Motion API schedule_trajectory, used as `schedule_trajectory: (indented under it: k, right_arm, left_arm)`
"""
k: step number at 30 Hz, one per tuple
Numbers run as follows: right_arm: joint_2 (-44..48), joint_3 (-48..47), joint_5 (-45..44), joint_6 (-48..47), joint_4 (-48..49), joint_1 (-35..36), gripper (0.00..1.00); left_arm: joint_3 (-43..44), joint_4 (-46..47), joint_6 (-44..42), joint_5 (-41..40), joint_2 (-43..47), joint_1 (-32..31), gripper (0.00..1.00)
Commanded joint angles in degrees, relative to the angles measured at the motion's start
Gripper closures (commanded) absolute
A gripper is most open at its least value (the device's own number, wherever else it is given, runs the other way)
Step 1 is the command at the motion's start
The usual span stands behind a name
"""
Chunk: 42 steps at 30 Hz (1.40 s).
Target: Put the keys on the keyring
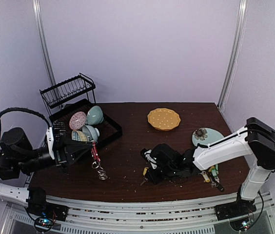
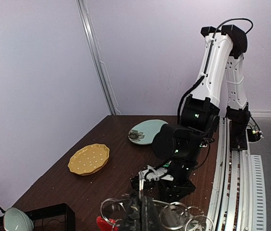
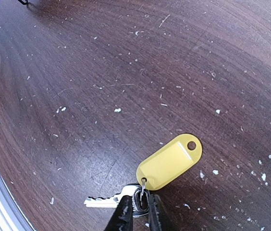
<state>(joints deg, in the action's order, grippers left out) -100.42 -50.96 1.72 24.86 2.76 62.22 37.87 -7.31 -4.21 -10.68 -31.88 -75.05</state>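
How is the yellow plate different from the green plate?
The yellow plate has little dots all over; the green plate has a dark flower. The yellow plate's edge is bumpy; the green plate's is smooth. The yellow plate sits in the open; the right arm hides part of the green plate from above. Both lie flat on the brown table.

You had the dish rack at the table's back left, with bowls in it. The keyring hung from your left gripper, just in front of the rack. The rear plate sat mid-back, and the other plate lay to its right and nearer. A tagged key sat front centre in your right gripper, with more keys farther right.
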Motion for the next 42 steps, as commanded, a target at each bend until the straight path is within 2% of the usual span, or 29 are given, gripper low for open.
schedule_trajectory:
  k: [1, 10, 14, 20, 24, 29, 32, 38, 42]
  right_arm:
    - [-1.16, -0.16, -1.27, -0.32, 0.72, -0.07, 0.86]
    - [-2.19, -0.95, -2.77, -0.93, -0.78, -0.02, 0.9]
    - [-2.01, -1.7, -2.96, -2.08, -1.22, -0.07, 0.99]
    - [1.16, -1.77, -1.69, -6.04, -1.63, -0.3, 1.0]
    - [10.64, -3.67, 9.53, -19.3, -5.83, -1.84, 1.0]
    - [19.38, -12.5, 25.7, -34.46, -27.44, -3.26, 1.0]
    - [23.39, -16.62, 34.63, -39.91, -35.31, -3.3, 1.0]
    - [27.09, -23.77, 39.22, -43.39, -40.65, -2.41, 1.0]
    - [26.15, -27.48, 42.46, -45.83, -41.89, -1.34, 1.0]
  left_arm:
    - [1.95, 3.62, -0.63, 0.57, 0.41, -0.1, 1.0]
    - [2.03, 3.55, -0.7, 0.47, 0.61, -0.1, 1.0]
    - [1.91, 3.53, -0.63, 0.64, 0.59, -0.1, 1.0]
    - [0.98, 3.53, -2.28, 1.92, 0.55, -0.1, 1.0]
    - [1.08, 3.7, -7.73, 5.42, -1.33, -0.1, 1.0]
    - [5.81, 0.32, -17.87, 5.94, -9.92, -0.1, 1.0]
    - [8.38, -0.21, -25.63, 9.86, -14.31, -0.25, 1.0]
    - [10.62, 2.37, -35.59, 10.22, -18.29, -2.36, 1.0]
    - [11.77, 3.72, -37.12, 14.51, -18.88, -2.43, 1.0]
